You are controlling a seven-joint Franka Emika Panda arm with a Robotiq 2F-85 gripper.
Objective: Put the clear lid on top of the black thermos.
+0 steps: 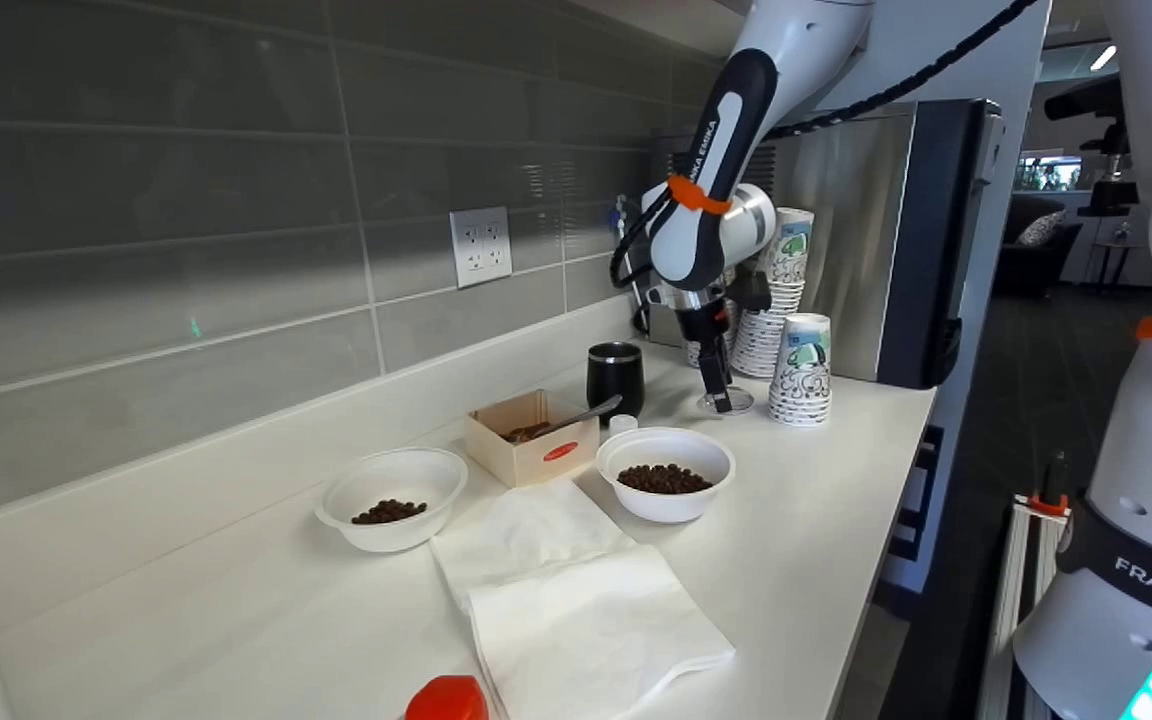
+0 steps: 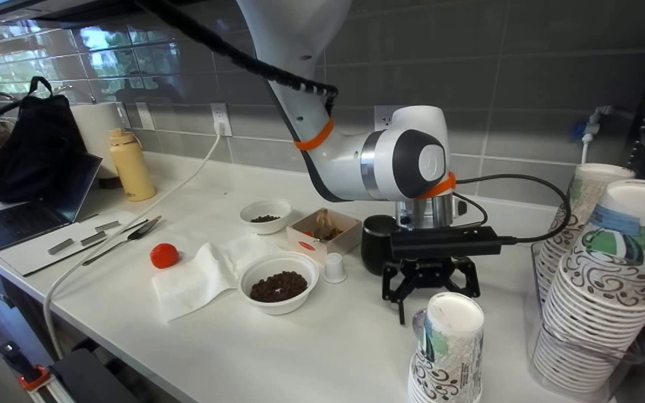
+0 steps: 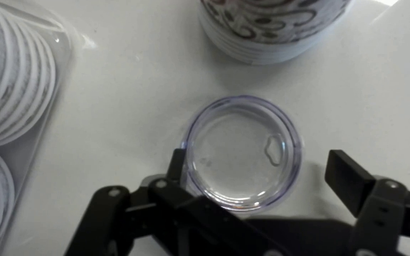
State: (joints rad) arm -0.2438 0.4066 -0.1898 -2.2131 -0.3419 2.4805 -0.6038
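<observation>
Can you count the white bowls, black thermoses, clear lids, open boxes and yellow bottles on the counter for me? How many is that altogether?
White bowls: 2
Black thermos: 1
Clear lid: 1
Open box: 1
Yellow bottle: 1
Total: 6

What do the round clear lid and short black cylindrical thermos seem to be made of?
Round clear lid: probably glossy plastic, being see-through with bright glints along its rim, though glass is possible. Short black cylindrical thermos: perhaps metal with a satin black coating, judging by its silvery lip.
</observation>
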